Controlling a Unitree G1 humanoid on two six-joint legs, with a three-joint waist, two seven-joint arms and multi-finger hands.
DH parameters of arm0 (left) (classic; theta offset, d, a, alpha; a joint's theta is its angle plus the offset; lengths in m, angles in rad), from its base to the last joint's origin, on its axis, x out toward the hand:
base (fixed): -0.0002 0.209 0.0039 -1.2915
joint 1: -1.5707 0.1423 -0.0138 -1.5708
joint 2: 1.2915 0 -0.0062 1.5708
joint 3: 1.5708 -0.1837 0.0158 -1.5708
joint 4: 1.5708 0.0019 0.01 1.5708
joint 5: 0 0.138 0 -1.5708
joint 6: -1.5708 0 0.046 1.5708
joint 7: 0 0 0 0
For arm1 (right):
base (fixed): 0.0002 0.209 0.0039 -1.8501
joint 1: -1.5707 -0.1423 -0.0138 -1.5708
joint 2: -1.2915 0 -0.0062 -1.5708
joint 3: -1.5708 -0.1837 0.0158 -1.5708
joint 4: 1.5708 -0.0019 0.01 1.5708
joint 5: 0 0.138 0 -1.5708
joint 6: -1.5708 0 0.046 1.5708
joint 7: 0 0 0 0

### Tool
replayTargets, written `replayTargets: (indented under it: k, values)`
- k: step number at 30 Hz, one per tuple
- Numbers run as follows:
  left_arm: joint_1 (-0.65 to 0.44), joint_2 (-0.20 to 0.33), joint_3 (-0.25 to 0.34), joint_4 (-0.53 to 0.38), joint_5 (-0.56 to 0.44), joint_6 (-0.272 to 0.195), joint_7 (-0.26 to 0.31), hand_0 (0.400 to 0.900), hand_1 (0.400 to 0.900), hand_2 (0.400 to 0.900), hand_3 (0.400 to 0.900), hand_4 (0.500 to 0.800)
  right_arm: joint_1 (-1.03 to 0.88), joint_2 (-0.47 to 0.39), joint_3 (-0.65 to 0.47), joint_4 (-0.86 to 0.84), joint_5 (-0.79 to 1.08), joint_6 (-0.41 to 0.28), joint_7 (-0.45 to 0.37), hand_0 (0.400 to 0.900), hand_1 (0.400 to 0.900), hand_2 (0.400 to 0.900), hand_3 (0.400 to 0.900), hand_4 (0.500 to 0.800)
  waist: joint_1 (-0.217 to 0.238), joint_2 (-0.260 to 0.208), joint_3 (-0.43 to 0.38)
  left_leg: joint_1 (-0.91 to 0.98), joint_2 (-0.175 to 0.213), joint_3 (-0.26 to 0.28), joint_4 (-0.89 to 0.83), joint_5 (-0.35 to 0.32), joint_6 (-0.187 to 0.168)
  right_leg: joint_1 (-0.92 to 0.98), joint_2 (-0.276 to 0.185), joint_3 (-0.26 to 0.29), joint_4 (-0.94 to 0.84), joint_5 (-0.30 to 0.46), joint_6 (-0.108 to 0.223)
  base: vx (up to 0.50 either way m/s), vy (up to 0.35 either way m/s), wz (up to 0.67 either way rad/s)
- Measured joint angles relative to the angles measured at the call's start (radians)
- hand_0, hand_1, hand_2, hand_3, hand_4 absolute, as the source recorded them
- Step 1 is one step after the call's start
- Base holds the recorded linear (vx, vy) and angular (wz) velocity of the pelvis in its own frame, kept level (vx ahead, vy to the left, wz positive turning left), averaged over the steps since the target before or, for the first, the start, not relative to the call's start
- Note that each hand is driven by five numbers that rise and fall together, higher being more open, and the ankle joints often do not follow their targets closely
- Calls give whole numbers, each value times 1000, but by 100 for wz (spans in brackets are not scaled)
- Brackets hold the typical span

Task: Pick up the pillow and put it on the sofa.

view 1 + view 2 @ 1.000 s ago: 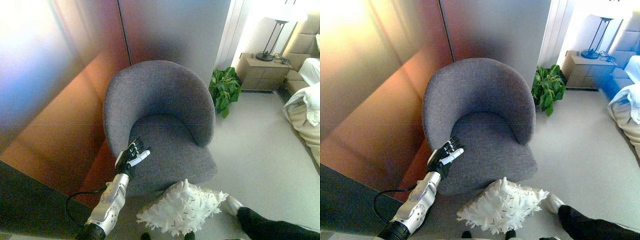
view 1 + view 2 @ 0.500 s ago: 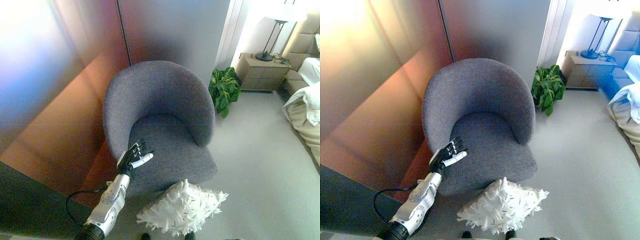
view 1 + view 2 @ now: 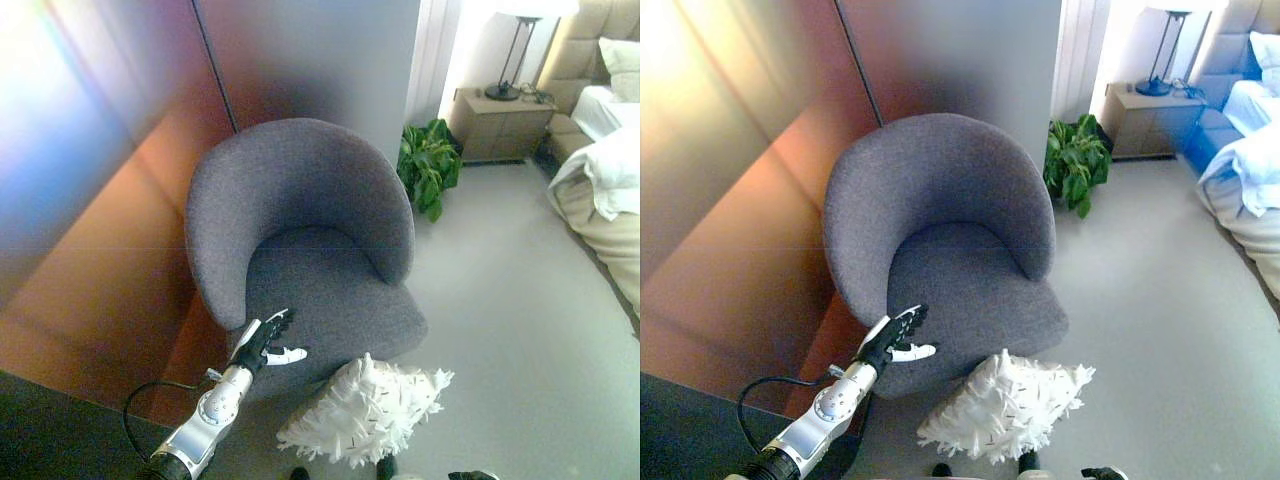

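A white fluffy pillow (image 3: 362, 412) lies on the floor against the front edge of a grey round armchair (image 3: 300, 200), the sofa of the task. My left hand (image 3: 262, 342) hovers at the chair seat's front left corner, left of the pillow and apart from it. Its fingers are straight and spread, holding nothing. The same hand (image 3: 896, 338) and pillow (image 3: 1006, 406) show in the right eye view. My right hand just shows at the bottom edge of both views.
A reddish-brown wall panel (image 3: 90, 230) stands close on the left of the chair. A green potted plant (image 3: 428, 165), a bedside table (image 3: 495, 125) with a lamp and a bed (image 3: 600, 200) with white bedding are at the back right. Pale floor (image 3: 510, 330) stretches right of the chair.
The camera has shifted, so the whole scene slid left. My left hand has dropped lower along the chair's front edge. The dark-clothed person's leg at the lower right has gone from view.
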Motion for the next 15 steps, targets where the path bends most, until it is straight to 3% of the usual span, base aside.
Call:
replayTargets:
  k: [4,15]
  values:
    - [-90,-1,-65,31,44,8,39,900,900,900,900,800,-73,-35,26,2,0,-4,-1,900,900,900,900,800,-22,32,72,-56,-6,17,6,13,8,-76,-7,19,39,2,3,-119,47,-3]
    - [-276,-36,-121,137,47,9,82,900,900,900,900,800,-186,-72,43,-27,2,-27,-25,900,900,900,900,800,-75,59,248,-116,-16,38,23,22,15,-161,-18,43,81,5,6,-46,12,-8]
